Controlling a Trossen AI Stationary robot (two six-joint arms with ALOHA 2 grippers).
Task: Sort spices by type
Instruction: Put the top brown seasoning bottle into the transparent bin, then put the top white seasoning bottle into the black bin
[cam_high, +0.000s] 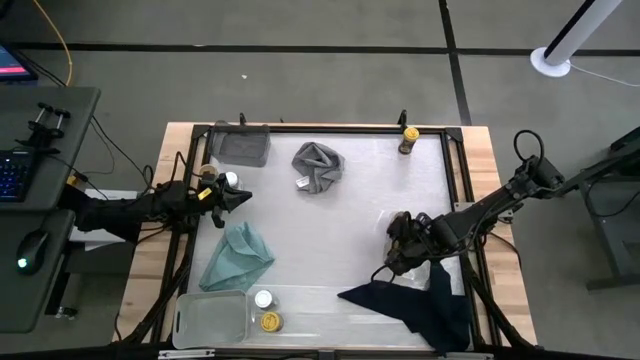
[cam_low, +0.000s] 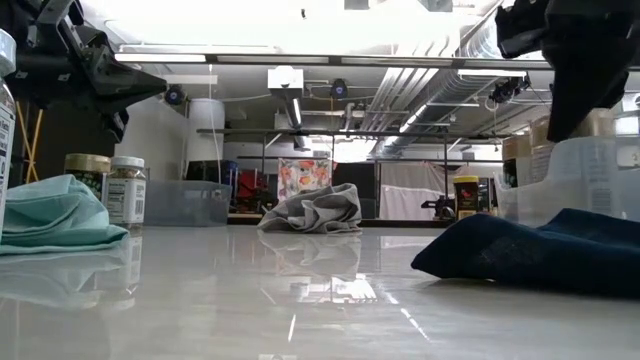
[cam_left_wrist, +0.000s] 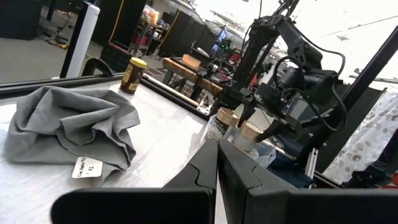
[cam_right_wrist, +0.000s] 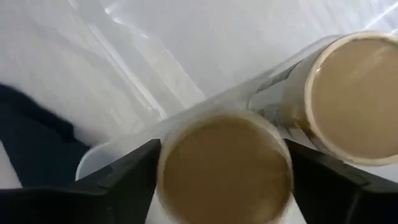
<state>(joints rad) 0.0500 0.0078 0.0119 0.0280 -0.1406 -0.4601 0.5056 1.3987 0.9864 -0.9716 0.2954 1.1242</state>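
My right gripper (cam_high: 400, 243) is at the table's right side, above a clear tray (cam_right_wrist: 124, 146), open around a tan-topped jar (cam_right_wrist: 225, 168). A second tan-topped jar (cam_right_wrist: 354, 93) stands right beside it. My left gripper (cam_high: 238, 198) is shut and empty near the left edge, raised above the table, next to two jars (cam_high: 207, 176) (cam_high: 230, 180). A yellow-capped jar (cam_high: 409, 138) stands at the far right corner. A white-capped jar (cam_high: 263, 298) and a yellow-capped jar (cam_high: 270, 321) stand at the near edge. My right gripper is open around the tan-topped jar's upper sides, just below the top (cam_right_wrist: 180, 186), one finger (cam_right_wrist: 124, 177) on each side. The fingers come from above, pointing down. The jar is upright. The gripper hides its base, so whether it stands in the tray does not show.
A grey cloth (cam_high: 318, 165) lies at the far middle, a teal cloth (cam_high: 237, 255) at the left, a navy cloth (cam_high: 415, 300) at the near right under my right arm. A grey tray (cam_high: 240, 145) stands far left and a clear tray (cam_high: 210, 318) near left.
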